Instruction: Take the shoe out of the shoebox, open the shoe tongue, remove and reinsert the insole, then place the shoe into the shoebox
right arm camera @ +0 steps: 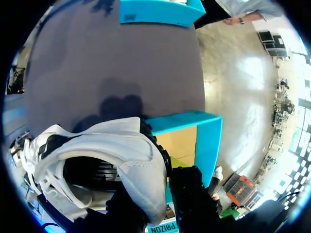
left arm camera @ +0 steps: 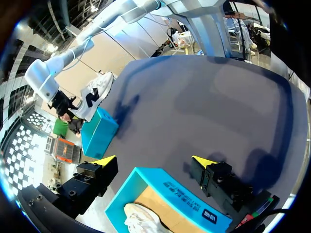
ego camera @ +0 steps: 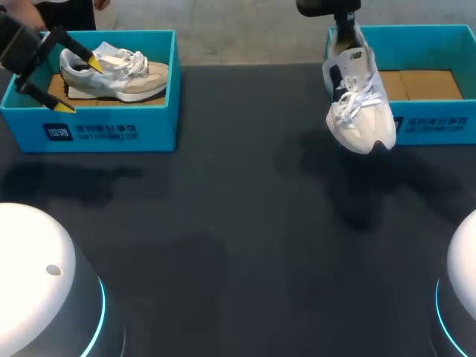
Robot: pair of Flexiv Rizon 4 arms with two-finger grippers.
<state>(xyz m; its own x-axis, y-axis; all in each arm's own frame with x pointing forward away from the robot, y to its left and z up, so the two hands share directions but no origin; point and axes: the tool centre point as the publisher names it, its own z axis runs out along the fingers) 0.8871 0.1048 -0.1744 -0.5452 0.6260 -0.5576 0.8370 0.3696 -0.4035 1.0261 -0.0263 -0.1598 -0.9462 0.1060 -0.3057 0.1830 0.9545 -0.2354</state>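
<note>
Black tabletop (ego camera: 238, 245); left teal cardboard shoebox (ego camera: 111, 130) holds a beige-and-white sneaker (ego camera: 119, 74); right teal cardboard shoebox (ego camera: 431, 123) shows bare cardboard floor; white lace-up sneaker (ego camera: 361, 104) hangs toe-down in front of the right box, heel clamped by right gripper (ego camera: 343, 30); left gripper (ego camera: 78, 85) spread wide, released, over left box's end.

Jaws of left arm (ego camera: 21, 46) wide apart, raised — jaws of right arm (ego camera: 327, 7) clamped, raised.

Table (ego camera: 238, 245) spreads between left shoebox (ego camera: 111, 130) and right shoebox (ego camera: 439, 126).
</note>
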